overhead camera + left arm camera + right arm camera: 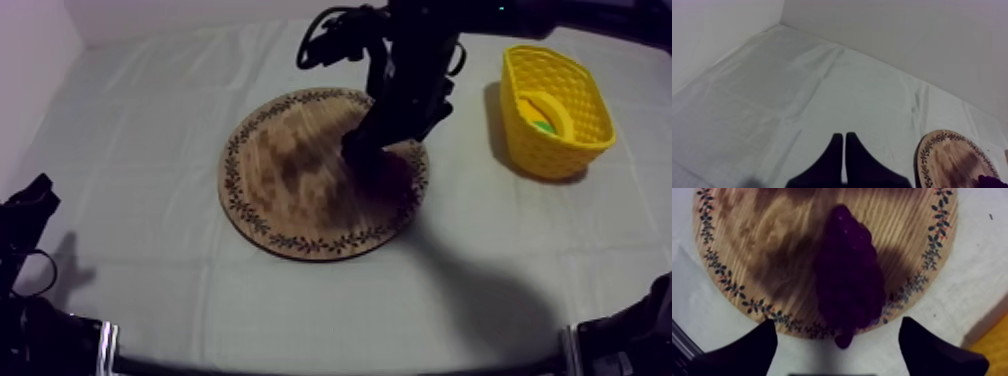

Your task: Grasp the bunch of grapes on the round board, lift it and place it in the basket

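You have a table (150,150) under grey-white cloth, with pale walls (897,40) behind. It carries one wooden board (290,170), one yellow basket (560,150) and one bunch of grapes (847,273). The bunch lies on the board, its long axis running from middle to rim, one end overhanging. Your right hand (838,325) hovers over it, fingers spread wide. Your left hand (844,135) is closed on nothing.

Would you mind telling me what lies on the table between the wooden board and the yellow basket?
Nothing: in the top view the stretch between the wooden board and the yellow basket is bare cloth.

Dim light, heavy shadow falling across the wooden board (285,190)
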Motion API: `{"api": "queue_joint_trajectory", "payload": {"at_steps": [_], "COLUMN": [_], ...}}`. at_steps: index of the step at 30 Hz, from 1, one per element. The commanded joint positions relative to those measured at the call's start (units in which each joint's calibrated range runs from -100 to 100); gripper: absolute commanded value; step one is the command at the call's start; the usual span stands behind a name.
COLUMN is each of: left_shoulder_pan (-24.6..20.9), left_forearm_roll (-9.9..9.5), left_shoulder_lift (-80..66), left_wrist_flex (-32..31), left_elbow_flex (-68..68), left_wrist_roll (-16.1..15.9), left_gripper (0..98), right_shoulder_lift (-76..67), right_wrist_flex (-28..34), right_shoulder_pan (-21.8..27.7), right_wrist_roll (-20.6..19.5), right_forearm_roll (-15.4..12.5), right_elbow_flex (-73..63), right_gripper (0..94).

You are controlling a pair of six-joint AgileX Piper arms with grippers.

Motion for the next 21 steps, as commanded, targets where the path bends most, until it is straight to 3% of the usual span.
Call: {"api": "queue_joint_trajectory", "payload": {"at_steps": [1,14,21], "left_shoulder_pan": [0.0,0.0,0.0], "left_forearm_roll": [0.01,0.01,0.01], "left_shoulder_lift": [0.0,0.0,0.0], "left_wrist_flex": [0.0,0.0,0.0], "left_elbow_flex": [0.0,0.0,0.0], "left_wrist_roll": [0.0,0.0,0.0], "left_gripper": [0.0,0.0,0.0], "right_shoulder_lift": [1.8,10.5,13.9], "right_wrist_flex": [0.0,-3.0,-3.5], "right_shoulder_pan": [0.0,0.4,0.7], "right_wrist_roll": [-0.1,-0.4,-0.5], "right_forearm_roll": [0.2,1.3,1.7], "right_elbow_flex": [-0.3,-4.4,-6.9], "right_gripper": [80.9,80.0,74.4]}}
